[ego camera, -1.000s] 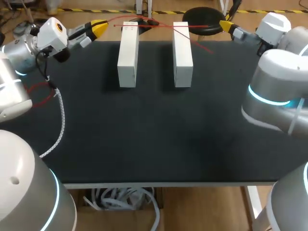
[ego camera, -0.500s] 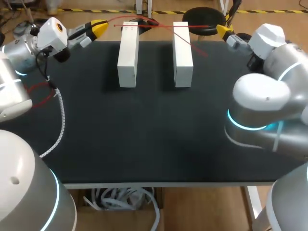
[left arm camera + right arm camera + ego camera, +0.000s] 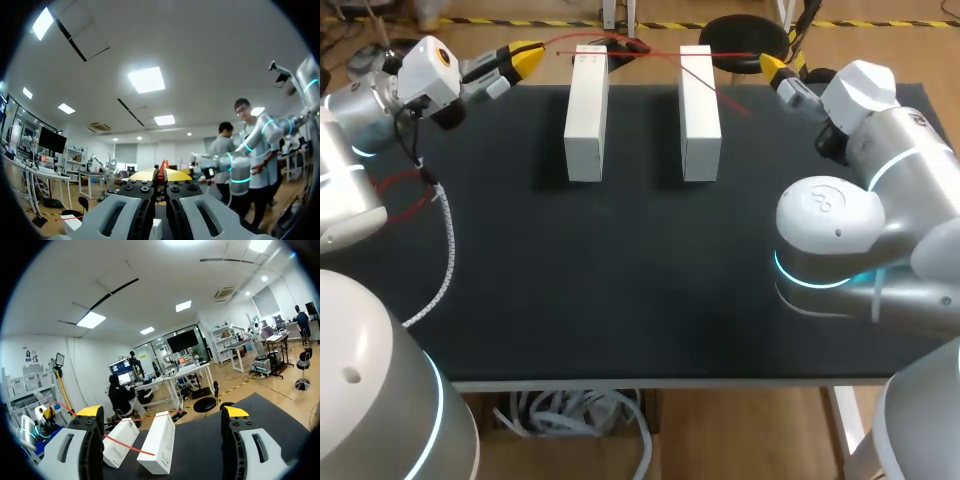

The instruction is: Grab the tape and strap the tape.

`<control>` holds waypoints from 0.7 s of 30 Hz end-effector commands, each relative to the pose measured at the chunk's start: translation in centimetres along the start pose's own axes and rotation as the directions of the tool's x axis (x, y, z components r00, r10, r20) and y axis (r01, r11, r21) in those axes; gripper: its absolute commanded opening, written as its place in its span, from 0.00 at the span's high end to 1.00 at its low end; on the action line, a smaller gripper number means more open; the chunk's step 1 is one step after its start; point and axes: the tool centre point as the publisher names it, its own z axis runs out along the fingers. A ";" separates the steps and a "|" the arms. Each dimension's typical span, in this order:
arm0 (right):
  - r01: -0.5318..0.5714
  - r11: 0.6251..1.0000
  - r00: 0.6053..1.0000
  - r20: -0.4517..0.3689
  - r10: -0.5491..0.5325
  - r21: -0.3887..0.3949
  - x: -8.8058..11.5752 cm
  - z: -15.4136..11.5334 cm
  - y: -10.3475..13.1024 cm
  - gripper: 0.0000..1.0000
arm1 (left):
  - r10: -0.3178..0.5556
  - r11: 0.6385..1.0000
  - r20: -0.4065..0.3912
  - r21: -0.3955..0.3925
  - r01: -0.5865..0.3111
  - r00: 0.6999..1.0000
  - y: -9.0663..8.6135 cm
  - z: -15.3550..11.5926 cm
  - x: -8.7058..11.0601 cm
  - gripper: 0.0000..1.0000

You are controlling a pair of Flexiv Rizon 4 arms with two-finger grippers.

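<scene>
A thin red tape (image 3: 692,64) runs across the far ends of two white rectangular blocks, the left block (image 3: 584,110) and the right block (image 3: 700,110), which stand side by side, apart from each other, at the far edge of the black worktop (image 3: 620,280). Two strands of it cross above the right block. One end leads to the left gripper (image 3: 525,58), which hangs over the far left corner of the worktop. In the left wrist view its yellow-tipped fingers (image 3: 147,175) are pressed together with a bit of red pinched between them. The right gripper (image 3: 773,67) hovers near the far edge, just beyond the right block and close to the tape's other end. Its fingers (image 3: 235,412) stand wide apart, with nothing held.
</scene>
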 end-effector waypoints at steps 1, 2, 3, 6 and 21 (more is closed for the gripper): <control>0.000 1.000 1.000 0.006 0.000 0.008 0.2 0.0 0.2 0.00 | 0.001 1.000 -0.002 0.002 -0.001 1.000 0.1 0.0 -0.1 1.00; 0.000 1.000 1.000 0.006 0.000 0.008 0.2 0.0 0.2 0.00 | 0.001 1.000 -0.002 0.002 -0.001 1.000 0.1 0.0 -0.1 1.00; 0.000 1.000 1.000 0.006 0.000 0.008 0.2 0.0 0.2 0.00 | 0.001 1.000 -0.002 0.002 -0.001 1.000 0.1 0.0 -0.1 1.00; 0.000 1.000 1.000 0.006 0.000 0.008 0.2 0.0 0.2 0.00 | 0.001 1.000 -0.002 0.002 -0.001 1.000 0.1 0.0 -0.1 1.00; -0.346 0.933 0.936 0.029 0.350 -0.093 0.5 -0.5 -1.9 0.00 | 0.001 1.000 -0.002 0.002 -0.001 1.000 0.1 0.0 -0.1 1.00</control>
